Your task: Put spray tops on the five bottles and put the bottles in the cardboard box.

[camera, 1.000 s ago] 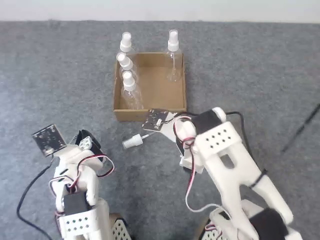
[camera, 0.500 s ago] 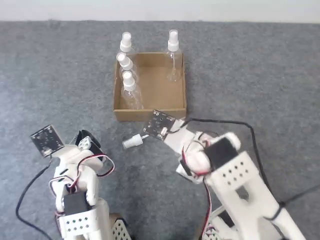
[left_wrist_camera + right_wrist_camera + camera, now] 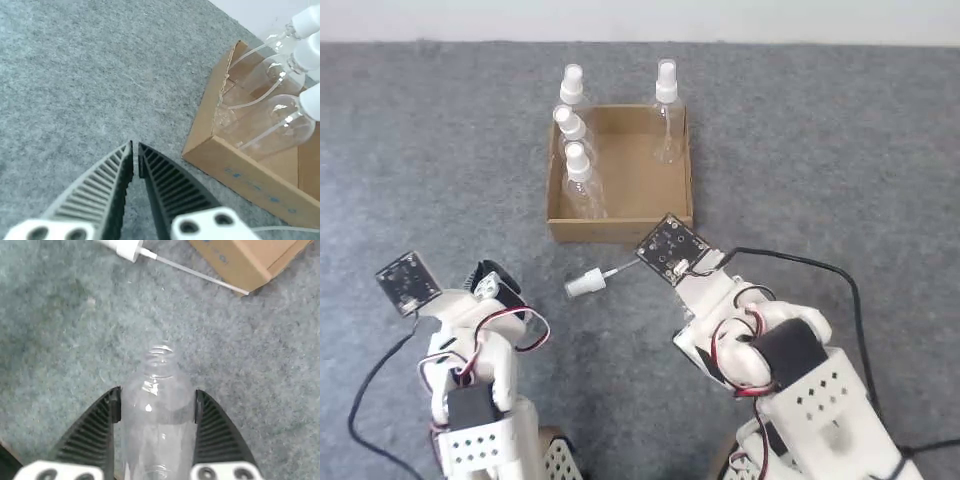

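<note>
Right claw [image 3: 157,396] drawn back from box [image 3: 620,232] – clamped on uncapped bottle [image 3: 157,410], neck toward spray top [image 3: 125,246] lying flat ahead, tube toward box corner. Left claw [image 3: 135,148] closed, empty – judged farther off.

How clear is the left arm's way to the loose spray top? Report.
Probably yes: the spray top lies on open carpet before the cardboard box; the left pincer, shut and empty, faces nothing between.

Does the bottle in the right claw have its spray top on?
Off. The bottle has a bare neck; a spray top lies loose nearby.
</note>
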Robot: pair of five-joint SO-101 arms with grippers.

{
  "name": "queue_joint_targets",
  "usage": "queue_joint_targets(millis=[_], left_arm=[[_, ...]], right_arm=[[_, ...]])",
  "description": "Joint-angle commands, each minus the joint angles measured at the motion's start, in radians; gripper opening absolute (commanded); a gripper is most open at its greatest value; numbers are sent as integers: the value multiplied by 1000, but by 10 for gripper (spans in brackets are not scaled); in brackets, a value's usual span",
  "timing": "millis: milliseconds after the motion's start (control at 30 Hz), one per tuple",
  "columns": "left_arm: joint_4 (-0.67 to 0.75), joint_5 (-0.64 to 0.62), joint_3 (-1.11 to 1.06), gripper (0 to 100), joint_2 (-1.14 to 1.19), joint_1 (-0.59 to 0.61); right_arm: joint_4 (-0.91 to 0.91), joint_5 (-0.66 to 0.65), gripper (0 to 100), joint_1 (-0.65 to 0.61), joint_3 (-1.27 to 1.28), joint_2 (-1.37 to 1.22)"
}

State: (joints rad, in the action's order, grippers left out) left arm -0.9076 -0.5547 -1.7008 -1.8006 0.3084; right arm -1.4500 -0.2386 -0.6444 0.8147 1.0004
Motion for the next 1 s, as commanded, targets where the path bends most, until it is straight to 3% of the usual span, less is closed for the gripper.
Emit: queue_joint_targets(millis=[0, 133, 367, 533, 967], left_arm=[[0, -23, 16, 13, -20, -5], [-9, -26, 35, 13, -20, 0], [-180, -54, 188, 14, -20, 5], [-318, -6, 328, 14, -20, 3], [-328, -12, 407, 14, -14, -6]], right_arm=[[67, 78, 28, -8, 9, 31], [107, 160, 28, 36, 12, 31], [120, 206, 27, 116, 12, 31], [131, 206, 27, 131, 12, 31], [177, 206, 27, 133, 55, 31]])
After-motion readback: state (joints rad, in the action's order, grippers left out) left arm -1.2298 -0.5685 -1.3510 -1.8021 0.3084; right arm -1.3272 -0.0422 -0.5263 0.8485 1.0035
